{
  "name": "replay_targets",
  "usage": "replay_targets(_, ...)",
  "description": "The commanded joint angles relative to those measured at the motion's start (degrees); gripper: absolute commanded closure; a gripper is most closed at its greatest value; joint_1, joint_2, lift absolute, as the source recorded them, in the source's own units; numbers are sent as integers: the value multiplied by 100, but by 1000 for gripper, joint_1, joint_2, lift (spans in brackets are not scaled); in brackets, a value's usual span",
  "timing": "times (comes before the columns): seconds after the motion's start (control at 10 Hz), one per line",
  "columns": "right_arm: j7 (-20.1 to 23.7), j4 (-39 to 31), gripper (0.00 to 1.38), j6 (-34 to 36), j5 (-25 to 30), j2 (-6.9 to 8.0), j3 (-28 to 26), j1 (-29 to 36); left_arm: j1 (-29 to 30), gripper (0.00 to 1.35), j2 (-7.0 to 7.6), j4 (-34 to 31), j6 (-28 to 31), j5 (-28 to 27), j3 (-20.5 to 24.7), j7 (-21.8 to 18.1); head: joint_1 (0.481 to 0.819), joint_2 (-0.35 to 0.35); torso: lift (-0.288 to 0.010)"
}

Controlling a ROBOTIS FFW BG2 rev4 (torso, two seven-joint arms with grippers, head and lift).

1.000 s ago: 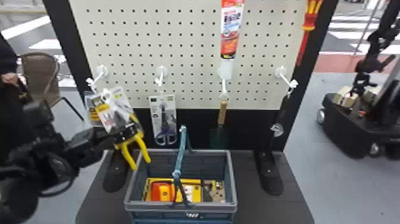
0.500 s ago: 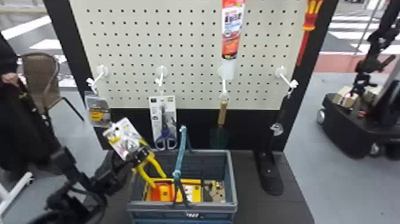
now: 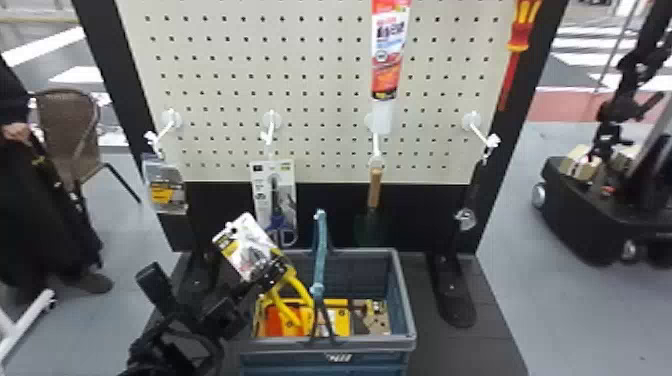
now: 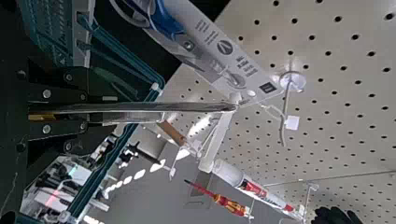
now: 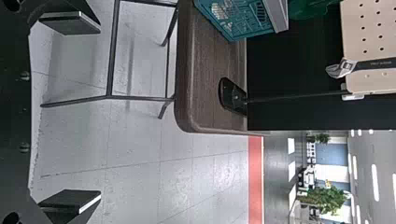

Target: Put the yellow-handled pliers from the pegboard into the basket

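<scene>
My left gripper [image 3: 267, 277] is shut on the yellow-handled pliers [image 3: 295, 295] over the basket's left part, card tilted up and left, yellow handles slanting down inside the basket [image 3: 407, 300]. In the left wrist view the pliers' packaging [image 4: 187, 107] shows edge-on, clamped in my left gripper [image 4: 95, 112]. The basket's upright blue handle [image 3: 321, 250] stands just right of the pliers. In the right wrist view my right gripper [image 5: 70, 114] stands wide open with nothing between its fingers, off to the side of the table.
The basket holds yellow and orange packages [image 3: 340, 315]. On the pegboard [image 3: 310, 65] hang packaged scissors [image 3: 275, 200], a small pack [image 3: 165, 190], a trowel [image 3: 374, 190], a red-and-white tube [image 3: 387, 55], a wrench [image 3: 467, 215] and a red screwdriver [image 3: 520, 35].
The left gripper has carried the pliers from near the pegboard's left hook rightward and down to the basket. Over the last half second they shifted slightly further right. The basket has shifted slightly right.
</scene>
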Motion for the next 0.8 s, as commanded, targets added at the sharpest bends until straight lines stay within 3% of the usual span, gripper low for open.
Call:
replay_targets(0.0,0,3,58,0,-13,14,0,11,-50,914,6,-4,40,32,-116,17,549,0,-100)
replay_targets(0.1,0,3,58,0,-22,14,0,11,-50,314,32,-4,84,-12,-55,61,549,0,-100)
replay_targets(0.2,0,3,58,0,-30,14,0,11,-62,-2,94,-32,92,-65,-37,87,549,0,-100)
replay_targets(0.5,0,3,58,0,-30,14,0,24,-13,343,138,-187,163,-39,25,122,549,0,-100)
replay_targets(0.7,0,3,58,0,-30,14,0,11,-13,384,138,-187,171,-39,42,131,549,0,-100)
